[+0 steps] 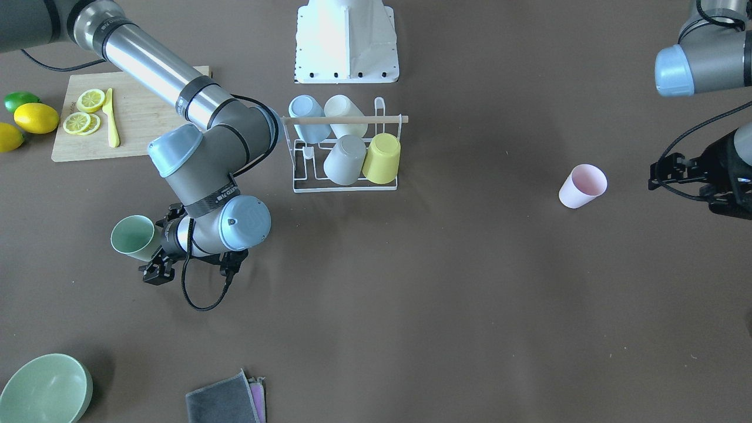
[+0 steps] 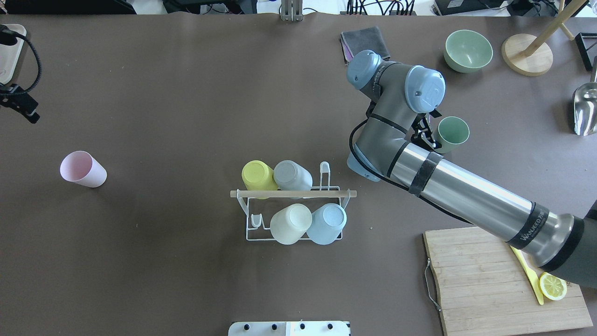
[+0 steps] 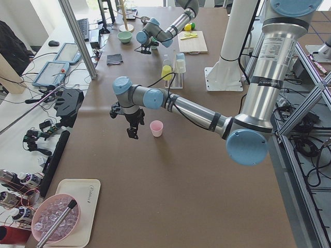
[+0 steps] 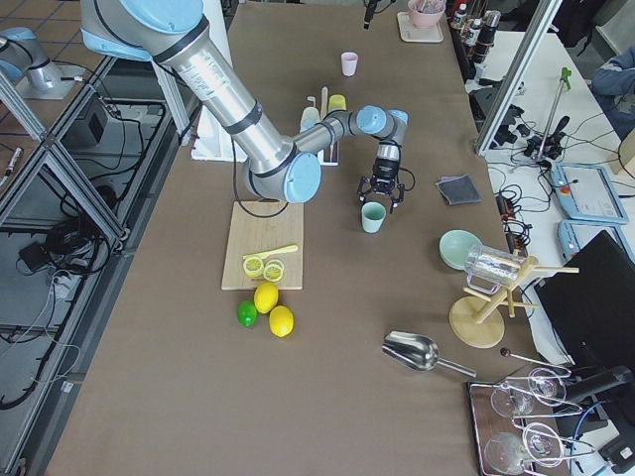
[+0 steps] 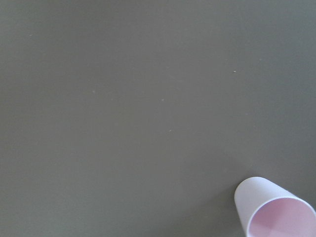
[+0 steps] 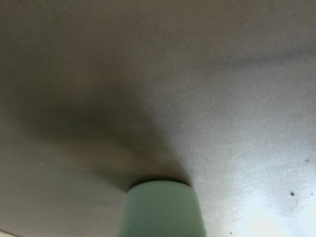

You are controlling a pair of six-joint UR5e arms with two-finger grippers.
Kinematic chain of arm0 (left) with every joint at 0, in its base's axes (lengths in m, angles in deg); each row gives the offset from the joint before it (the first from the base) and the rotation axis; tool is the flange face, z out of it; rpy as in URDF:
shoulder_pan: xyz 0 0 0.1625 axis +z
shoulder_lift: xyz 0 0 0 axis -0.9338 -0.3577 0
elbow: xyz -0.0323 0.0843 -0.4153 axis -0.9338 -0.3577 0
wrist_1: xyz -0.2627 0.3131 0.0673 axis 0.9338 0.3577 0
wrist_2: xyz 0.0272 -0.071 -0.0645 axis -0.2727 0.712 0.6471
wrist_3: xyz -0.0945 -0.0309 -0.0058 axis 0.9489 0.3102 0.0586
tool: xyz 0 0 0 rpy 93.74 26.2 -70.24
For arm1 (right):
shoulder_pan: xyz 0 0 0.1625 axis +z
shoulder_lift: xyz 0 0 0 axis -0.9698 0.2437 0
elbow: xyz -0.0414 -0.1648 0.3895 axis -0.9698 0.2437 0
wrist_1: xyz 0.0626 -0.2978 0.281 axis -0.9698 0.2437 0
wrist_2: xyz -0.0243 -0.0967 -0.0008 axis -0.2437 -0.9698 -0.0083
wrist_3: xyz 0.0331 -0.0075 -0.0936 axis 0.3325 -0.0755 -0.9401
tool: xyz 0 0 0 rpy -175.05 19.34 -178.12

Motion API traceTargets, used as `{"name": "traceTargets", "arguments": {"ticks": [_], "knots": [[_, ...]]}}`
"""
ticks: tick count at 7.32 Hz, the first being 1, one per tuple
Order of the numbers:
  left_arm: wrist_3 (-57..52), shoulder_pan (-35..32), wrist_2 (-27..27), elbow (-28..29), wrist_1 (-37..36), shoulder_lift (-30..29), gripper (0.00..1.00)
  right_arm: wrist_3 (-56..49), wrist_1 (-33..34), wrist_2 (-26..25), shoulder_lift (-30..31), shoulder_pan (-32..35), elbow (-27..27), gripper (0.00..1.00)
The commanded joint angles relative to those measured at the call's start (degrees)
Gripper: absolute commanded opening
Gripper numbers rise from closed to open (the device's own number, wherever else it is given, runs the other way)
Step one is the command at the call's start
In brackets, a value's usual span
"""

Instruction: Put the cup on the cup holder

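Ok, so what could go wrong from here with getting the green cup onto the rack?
Two risks. The rack already carries four cups, so a free peg sits right beside the cream cup, which the green cup could knock on the way in. And the green cup is mouth up at the right gripper, so it must be flipped, and it might slip during that turn.

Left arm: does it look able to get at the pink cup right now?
Likely yes. The left gripper hangs close beside the pink cup, only bare table between them. The cup stands upright, far from the cup holder.
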Motion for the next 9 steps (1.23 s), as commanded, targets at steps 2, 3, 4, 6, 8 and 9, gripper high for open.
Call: {"name": "traceTargets", "arguments": {"ticks": [2,3,4,6,8,9], "knots": [[-0.11,2.19,0.69,6.47,-4.05,-7.30,0.99,-0.93,0.00,-2.73,0.35,-1.25,0.73,1.00],[-0.11,3.24,0.34,6.92,-3.97,-7.66,0.99,-1.10,0.08,-3.17,0.43,-1.60,0.82,1.00],[-0.02,4.21,0.25,8.23,-4.14,-9.23,0.99,-1.37,0.17,-4.91,0.35,-2.30,0.82,1.00],[-0.11,7.27,0.43,13.92,-4.75,-11.95,0.99,-1.46,0.52,-5.54,0.44,-2.84,1.34,1.00],[-0.28,10.61,0.43,15.71,-9.81,-13.98,0.99,-1.46,0.61,-7.38,0.52,-3.54,1.43,1.00],[-7.07,10.98,0.43,18.41,-15.34,-16.69,0.98,-1.46,0.61,-7.56,0.78,-3.72,1.43,1.00]]}}
